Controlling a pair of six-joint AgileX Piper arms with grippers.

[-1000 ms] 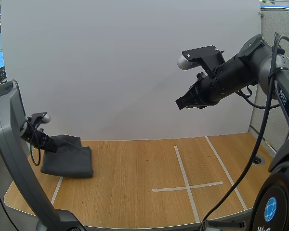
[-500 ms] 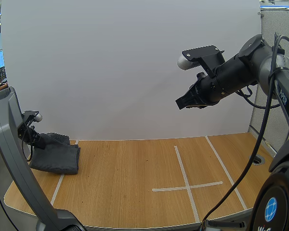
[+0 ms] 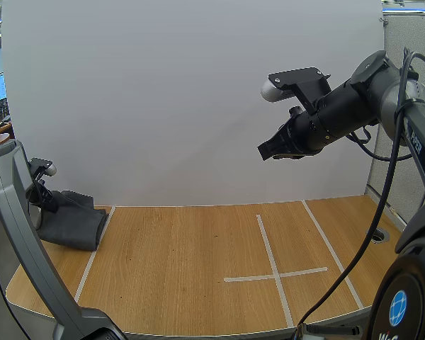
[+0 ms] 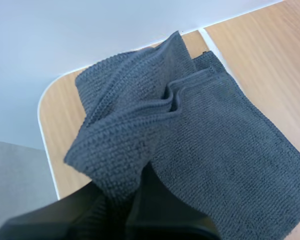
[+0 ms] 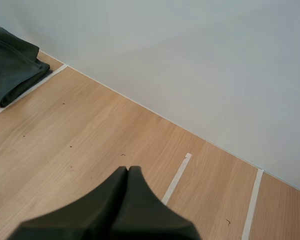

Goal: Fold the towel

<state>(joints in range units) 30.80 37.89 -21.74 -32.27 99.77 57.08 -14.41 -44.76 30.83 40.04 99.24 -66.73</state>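
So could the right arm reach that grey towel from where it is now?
Probably not easily: nothing blocks the bare table between them, but the right pincer hangs high, far across from the towel, which the left pincer grips.

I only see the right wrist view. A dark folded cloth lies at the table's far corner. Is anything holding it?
Observer: Yes. The left gripper pinches an edge of that dark grey ribbed towel.
Operator: Is it flat?
Observer: No. The pinched part is raised and bunched; the rest lies on the light wooden table.
Operator: Where is my arm?
Observer: The right gripper hangs high in the air, far from the towel.
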